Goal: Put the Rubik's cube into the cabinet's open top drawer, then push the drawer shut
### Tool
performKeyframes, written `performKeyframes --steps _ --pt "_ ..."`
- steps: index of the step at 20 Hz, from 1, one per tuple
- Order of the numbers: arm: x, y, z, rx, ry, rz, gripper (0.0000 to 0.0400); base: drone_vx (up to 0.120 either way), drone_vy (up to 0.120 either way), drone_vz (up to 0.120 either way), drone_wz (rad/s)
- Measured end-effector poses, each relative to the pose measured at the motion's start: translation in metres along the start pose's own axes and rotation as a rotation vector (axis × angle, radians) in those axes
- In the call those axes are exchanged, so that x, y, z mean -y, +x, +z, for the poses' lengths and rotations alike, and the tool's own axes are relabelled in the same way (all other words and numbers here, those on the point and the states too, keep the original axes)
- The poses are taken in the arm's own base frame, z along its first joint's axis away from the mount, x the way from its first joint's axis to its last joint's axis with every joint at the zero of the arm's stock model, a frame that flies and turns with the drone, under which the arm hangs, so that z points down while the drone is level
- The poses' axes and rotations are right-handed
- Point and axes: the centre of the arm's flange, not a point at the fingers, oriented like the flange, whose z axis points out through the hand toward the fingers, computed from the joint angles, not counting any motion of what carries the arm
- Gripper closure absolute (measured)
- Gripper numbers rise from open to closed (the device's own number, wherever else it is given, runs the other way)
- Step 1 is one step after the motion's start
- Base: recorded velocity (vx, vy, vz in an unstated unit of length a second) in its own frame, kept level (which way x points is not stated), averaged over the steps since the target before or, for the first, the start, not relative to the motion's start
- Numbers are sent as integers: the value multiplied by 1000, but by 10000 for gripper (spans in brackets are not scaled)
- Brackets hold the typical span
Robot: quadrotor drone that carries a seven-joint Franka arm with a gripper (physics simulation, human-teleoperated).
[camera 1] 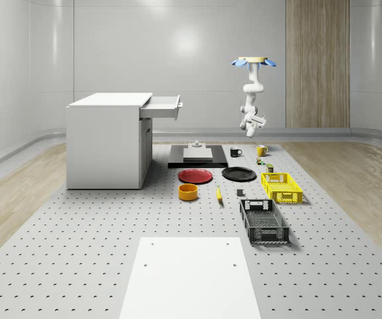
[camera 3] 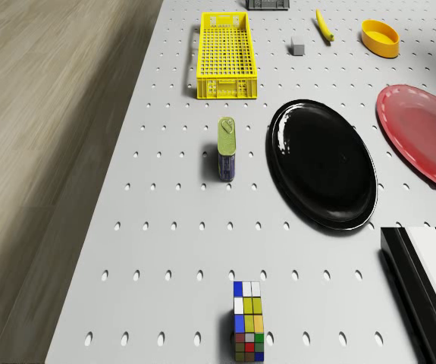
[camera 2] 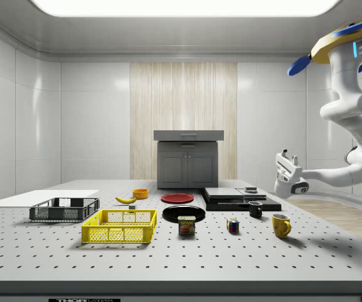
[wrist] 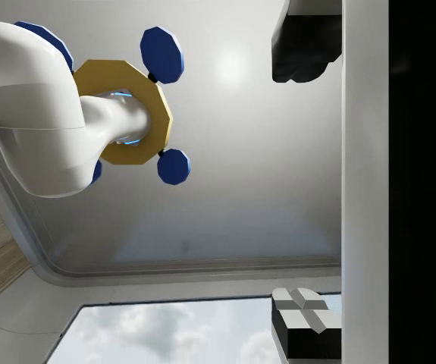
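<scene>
1. Table (camera 1: 78, 259): perforated top carrying everything; all items sit on it.
2. Cabinet (camera 1: 107, 143): at the whole-scene view's left, top drawer (camera 1: 162, 106) pulled open, nothing seen in it. Not yet pushed.
3. Drone (camera 1: 252, 62): hovers high over the table's far side, well apart from the cabinet, arm hanging below it.
4. Gripper (camera 2: 286, 165): in the air above the mugs, pointing up. In the wrist view the fingers (wrist: 308, 318) stand wide apart with nothing between them.
5. Cube (camera 3: 248, 331): on the table, near the can (camera 3: 227, 148) and the black plate (camera 3: 322, 163), untouched.
6. Progress: nothing done, I judge. Left: descend, grasp cube, carry to drawer, drop, push shut.
</scene>
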Motion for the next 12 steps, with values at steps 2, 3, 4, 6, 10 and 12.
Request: performKeyframes --steps 2,3,4,6,10,12 --pt "13 -13 2 -133 -132 -4 0 0 0 -120 0" --pt "21 -21 5 -214 -212 -6 0 0 0 -120 0" --pt "29 -30 10 -305 -304 -9 0 0 0 -120 0" --pt "46 -48 26 -517 -516 -16 0 20 0 -120 0" --pt "68 -71 85 -1000 -1000 -29 0 120 0 -120 0" --pt "67 -71 116 -1218 -1221 -36 0 120 0 -120 0"
